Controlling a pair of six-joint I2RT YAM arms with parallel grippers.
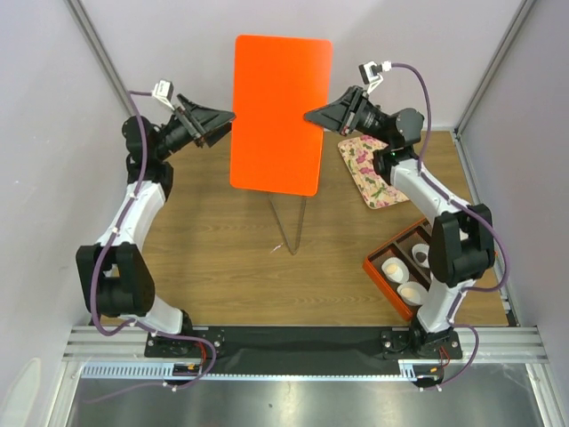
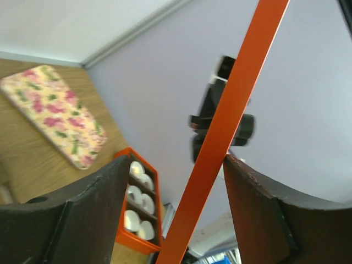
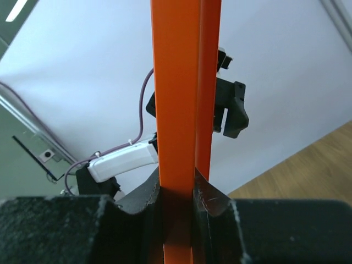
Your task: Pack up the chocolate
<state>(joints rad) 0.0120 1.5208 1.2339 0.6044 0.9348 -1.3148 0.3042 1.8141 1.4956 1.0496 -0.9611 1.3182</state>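
Now holding orange lid [image 1: 277,116], pinched in right gripper [image 1: 309,115], loose inside wide-open left gripper [image 1: 232,116]. Next, likely: lower squarely onto orange box [image 1: 379,277].

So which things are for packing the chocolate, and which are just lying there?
For the job:
- chocolate
- white paper cups
- orange box
- orange lid, pinched by the right fingers

Just lying about:
- flowery tray
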